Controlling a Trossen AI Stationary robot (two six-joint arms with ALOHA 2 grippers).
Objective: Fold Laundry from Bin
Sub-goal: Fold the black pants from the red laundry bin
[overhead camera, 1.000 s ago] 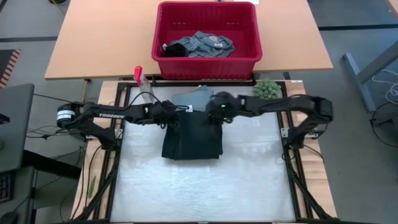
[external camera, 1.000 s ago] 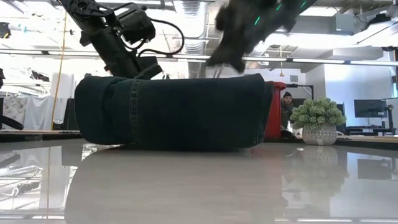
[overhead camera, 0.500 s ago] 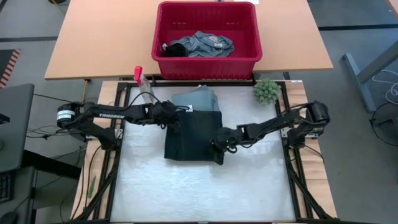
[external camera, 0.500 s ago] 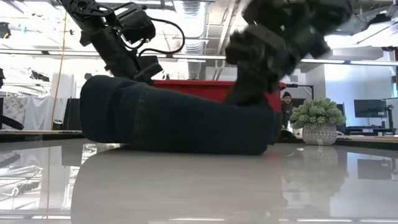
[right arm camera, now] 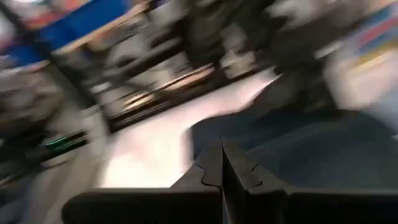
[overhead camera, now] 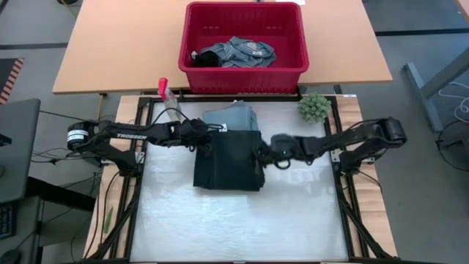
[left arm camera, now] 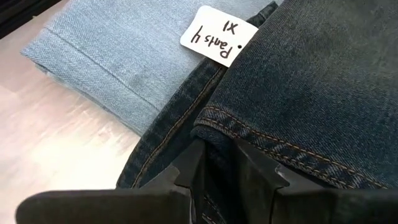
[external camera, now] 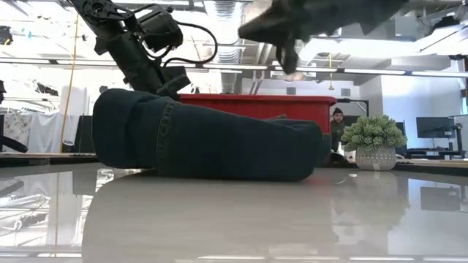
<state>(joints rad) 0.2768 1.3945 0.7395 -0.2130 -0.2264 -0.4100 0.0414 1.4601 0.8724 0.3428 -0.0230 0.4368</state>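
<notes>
Folding is underway: dark jeans (overhead camera: 227,159) are lying doubled on the bench (overhead camera: 234,220), the left claw (left arm camera: 214,163) pinching their seamed edge. Right claw (overhead camera: 258,154), fingers closed and empty, is hovering above. More laundry (overhead camera: 234,53) is waiting in the bin (overhead camera: 242,73). Next fold likely needs a fresh right-side grip.

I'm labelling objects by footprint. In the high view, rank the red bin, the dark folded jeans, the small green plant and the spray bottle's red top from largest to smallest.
1. red bin
2. dark folded jeans
3. small green plant
4. spray bottle's red top

No ties: each looks clearly smaller than the one before it.
</notes>
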